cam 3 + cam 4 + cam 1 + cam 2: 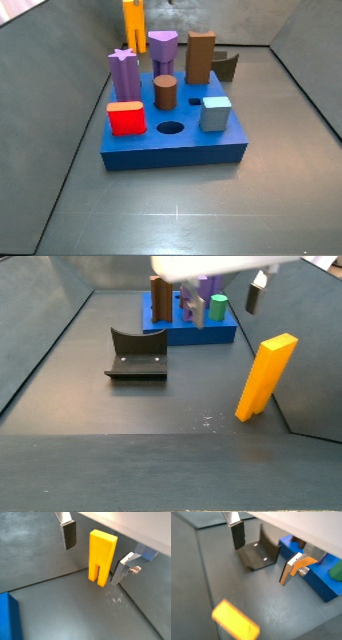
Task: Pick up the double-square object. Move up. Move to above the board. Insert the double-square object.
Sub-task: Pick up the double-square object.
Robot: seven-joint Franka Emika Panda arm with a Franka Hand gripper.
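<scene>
Pickup is the step we judge to be in hand, since the double-square object (267, 378) stands alone on the dark floor, upright against the side wall and well apart from the board (174, 138). Our hand (93, 553) hangs above the floor with its jaws spread wide and nothing between them; in a wrist view one finger (68, 534) sits at about ten o'clock of the block and the other (125, 566) at about three, so the block lies roughly between the plates but deeper in the scene, not yet touched. We read that wide spread as preparation to straddle the block across its narrow faces. In a side view the hand (225, 298) hovers high, nearer the board (194, 324) than the block, which stands at about five o'clock from it. The fixture (136, 353) rests on the floor at about eight o'clock of the board. Pegs already fill most of the board's holes, among them a red block (126, 118) and a brown peg (201, 57); a round hole (170, 127) is open near the front edge.
</scene>
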